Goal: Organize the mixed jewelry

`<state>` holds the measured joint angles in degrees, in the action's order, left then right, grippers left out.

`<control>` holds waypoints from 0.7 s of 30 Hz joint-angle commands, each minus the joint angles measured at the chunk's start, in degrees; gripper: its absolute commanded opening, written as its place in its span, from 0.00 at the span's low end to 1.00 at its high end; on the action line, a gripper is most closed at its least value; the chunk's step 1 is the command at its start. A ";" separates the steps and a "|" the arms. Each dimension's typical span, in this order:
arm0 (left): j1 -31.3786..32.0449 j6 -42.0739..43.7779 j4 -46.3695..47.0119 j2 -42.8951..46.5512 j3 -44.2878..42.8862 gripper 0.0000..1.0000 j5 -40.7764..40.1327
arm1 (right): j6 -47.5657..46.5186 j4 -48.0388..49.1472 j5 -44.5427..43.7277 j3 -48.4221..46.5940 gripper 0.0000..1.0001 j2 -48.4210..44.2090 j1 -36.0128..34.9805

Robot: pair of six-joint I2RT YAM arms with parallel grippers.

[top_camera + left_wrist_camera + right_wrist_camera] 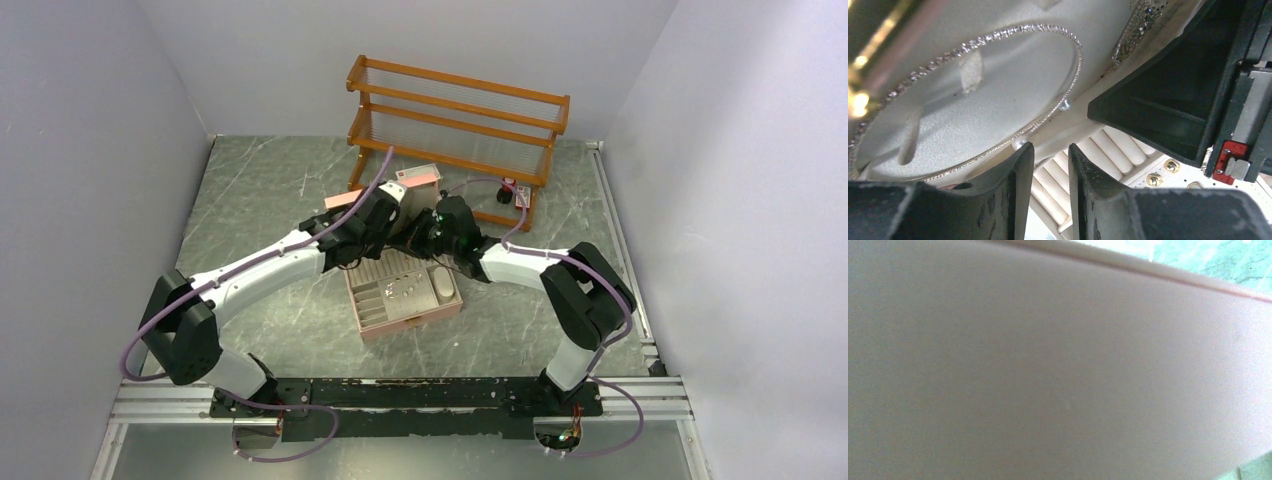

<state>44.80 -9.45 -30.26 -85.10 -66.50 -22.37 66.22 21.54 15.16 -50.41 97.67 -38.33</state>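
Bases of both my arms at 6 o'clock, top view; left fingers [385, 212] and right fingers [438, 222] meet over pink box [410, 322] at bench [260, 200] centre. Left wrist: my fingers at 6 o'clock, narrow gap, pinching nothing. Chain necklace [1078, 65] loops on white pad [998, 85], 10 o'clock; gold studs [1154, 179] at 4 o'clock. Right wrist: pink surface [1048, 380] fills view; right fingers' spread, cannot tell.

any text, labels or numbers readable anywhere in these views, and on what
None can be read.
Pink box lid: a red patch, too small to read.
Small bottles: labels too small to read.
Red tab in the left wrist view: no marking shows.
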 commanded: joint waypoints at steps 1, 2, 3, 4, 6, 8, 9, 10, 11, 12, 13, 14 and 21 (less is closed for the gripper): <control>-1.07 -1.15 9.71 2.05 0.10 0.36 -2.77 | 1.07 -1.52 1.72 -3.32 0.05 0.89 -0.23; -1.01 -1.14 9.65 1.71 0.26 0.35 -2.77 | 1.17 -1.66 1.79 -3.58 0.05 1.22 -0.18; -1.05 -1.31 9.52 1.39 0.23 0.34 -2.77 | 1.35 -1.94 1.68 -3.83 0.05 1.62 -0.19; -1.03 -1.33 9.52 1.01 0.44 0.33 -2.62 | 1.45 -2.16 1.64 -4.16 0.05 1.99 -0.15; -1.08 -1.54 9.71 0.29 0.85 0.32 -2.52 | 1.71 -2.65 1.63 -5.06 0.05 2.88 -0.02; -1.05 -1.51 9.84 -0.24 1.18 0.31 -2.27 | 1.94 -2.63 2.19 -5.89 0.05 3.87 0.18; -1.03 -1.64 9.91 -0.44 1.26 0.31 -2.29 | 2.05 -2.50 2.36 -6.18 0.05 4.19 0.24; -1.06 -1.68 10.03 -0.54 1.28 0.31 -2.34 | 1.96 -2.39 2.48 -6.52 0.05 4.48 0.25; -1.04 -1.50 10.31 -0.58 1.30 0.31 -2.55 | 1.80 -2.49 2.50 -6.87 0.05 4.65 0.26; -1.08 -1.33 10.55 -0.59 1.34 0.31 -2.64 | 1.55 -2.73 2.57 -7.23 0.05 4.78 0.27; -1.06 -1.28 10.83 -0.66 1.24 0.32 -2.79 | 1.41 -2.87 2.64 -7.43 0.05 4.82 0.24; -1.04 -1.14 10.98 -0.80 0.79 0.32 -3.10 | 1.28 -2.84 2.71 -7.45 0.05 4.77 0.22; -1.08 -3.20 10.08 -3.55 -1.93 0.32 -7.67 | -0.23 3.10 3.07 -3.81 0.09 0.22 0.25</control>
<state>43.97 -10.59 -21.76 -86.41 -65.98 -25.63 67.20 18.17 16.29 -55.33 102.02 -38.02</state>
